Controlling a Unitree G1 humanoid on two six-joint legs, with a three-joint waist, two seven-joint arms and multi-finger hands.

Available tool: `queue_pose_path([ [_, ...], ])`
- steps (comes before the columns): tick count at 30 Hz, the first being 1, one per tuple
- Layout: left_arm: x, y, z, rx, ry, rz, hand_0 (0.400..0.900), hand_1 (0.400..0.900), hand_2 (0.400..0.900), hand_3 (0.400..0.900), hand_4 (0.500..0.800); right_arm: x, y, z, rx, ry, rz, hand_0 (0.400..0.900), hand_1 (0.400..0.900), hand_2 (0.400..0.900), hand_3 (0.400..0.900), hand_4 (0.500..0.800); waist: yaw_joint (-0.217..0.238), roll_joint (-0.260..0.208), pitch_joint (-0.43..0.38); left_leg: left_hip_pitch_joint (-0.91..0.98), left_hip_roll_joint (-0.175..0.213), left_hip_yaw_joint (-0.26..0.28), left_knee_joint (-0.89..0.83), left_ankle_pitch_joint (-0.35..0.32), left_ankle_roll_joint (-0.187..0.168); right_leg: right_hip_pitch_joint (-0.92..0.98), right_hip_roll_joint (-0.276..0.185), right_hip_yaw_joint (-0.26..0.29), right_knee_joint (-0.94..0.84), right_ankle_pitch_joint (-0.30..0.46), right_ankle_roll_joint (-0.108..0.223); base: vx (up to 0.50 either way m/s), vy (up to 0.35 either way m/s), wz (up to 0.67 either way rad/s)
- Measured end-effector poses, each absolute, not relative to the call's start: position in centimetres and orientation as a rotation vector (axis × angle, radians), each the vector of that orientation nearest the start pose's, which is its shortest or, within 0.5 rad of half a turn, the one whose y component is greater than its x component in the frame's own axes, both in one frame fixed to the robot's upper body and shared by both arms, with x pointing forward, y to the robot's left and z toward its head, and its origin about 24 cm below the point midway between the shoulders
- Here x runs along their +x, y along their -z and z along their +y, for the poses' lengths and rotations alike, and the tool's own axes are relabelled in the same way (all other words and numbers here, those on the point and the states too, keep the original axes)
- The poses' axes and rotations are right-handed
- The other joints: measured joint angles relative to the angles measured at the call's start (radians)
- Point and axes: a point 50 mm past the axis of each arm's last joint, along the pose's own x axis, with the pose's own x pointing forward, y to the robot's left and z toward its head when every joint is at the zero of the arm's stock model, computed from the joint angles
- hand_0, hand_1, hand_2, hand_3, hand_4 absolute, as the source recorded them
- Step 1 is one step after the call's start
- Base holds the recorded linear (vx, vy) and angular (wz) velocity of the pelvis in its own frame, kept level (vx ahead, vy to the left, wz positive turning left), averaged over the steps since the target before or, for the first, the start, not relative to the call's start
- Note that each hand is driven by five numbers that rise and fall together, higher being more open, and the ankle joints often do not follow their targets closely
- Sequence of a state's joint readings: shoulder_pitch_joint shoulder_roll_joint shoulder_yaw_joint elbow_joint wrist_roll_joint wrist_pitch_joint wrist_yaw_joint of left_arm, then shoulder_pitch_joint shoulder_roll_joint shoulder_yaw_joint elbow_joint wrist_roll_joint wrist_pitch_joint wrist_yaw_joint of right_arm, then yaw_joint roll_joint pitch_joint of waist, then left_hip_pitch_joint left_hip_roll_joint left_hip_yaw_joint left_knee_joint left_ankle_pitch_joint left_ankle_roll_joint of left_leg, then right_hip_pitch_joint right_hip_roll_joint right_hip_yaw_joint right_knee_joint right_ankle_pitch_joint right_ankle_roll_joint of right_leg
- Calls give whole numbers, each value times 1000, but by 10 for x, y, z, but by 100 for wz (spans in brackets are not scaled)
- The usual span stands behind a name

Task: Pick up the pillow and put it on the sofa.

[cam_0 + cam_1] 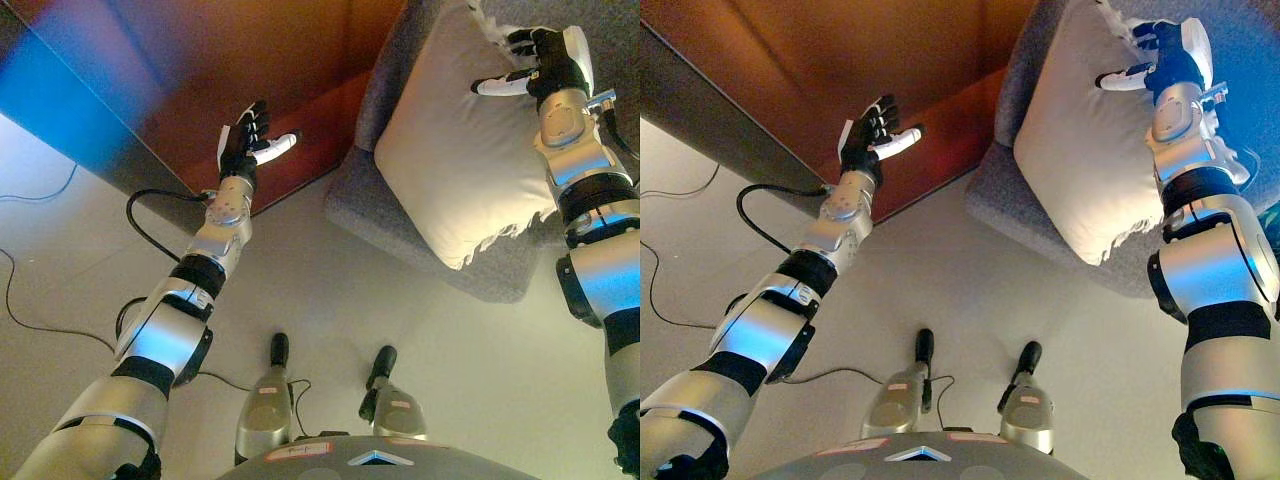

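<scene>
A beige pillow [470, 150] with a fringed edge lies tilted on the grey sofa [400, 215] at the upper right. My right hand [535, 62] rests against the pillow's upper right edge, near its top corner. Its thumb is over the front of the fabric and its fingers are at the fringed edge, open. My left hand [250, 135] is raised in the air to the left of the sofa, in front of a reddish-brown panel, open and holding nothing. It is well apart from the pillow.
A reddish-brown wooden panel [300, 60] runs across the top, meeting the sofa's left side. A dark grey strip [720, 110] borders it on the left. Pale floor [330, 300] spreads below the sofa's front edge.
</scene>
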State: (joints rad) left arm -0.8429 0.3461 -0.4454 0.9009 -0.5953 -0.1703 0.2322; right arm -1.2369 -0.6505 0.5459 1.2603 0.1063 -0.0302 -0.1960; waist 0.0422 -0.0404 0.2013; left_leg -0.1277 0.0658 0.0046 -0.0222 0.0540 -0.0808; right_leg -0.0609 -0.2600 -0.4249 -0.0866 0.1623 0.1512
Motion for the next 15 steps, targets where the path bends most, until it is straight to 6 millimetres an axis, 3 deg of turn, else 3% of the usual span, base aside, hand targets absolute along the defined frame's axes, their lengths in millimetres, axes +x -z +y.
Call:
queue_pose_path([
  [7,388,-107,158,47,-27,-25,900,900,900,900,800,408,-246,-279,-810,398,-74,900,900,900,900,800,0,0,0,80,1,15,-25,1,1,57,1,6,0,-1,0,64,16,-11],
  [15,373,-84,164,38,7,23,900,900,900,900,800,405,-251,-285,-815,415,-80,900,900,900,900,800,-11,0,0,110,2,57,-27,2,2,56,1,36,0,-3,-2,7,12,-16],
])
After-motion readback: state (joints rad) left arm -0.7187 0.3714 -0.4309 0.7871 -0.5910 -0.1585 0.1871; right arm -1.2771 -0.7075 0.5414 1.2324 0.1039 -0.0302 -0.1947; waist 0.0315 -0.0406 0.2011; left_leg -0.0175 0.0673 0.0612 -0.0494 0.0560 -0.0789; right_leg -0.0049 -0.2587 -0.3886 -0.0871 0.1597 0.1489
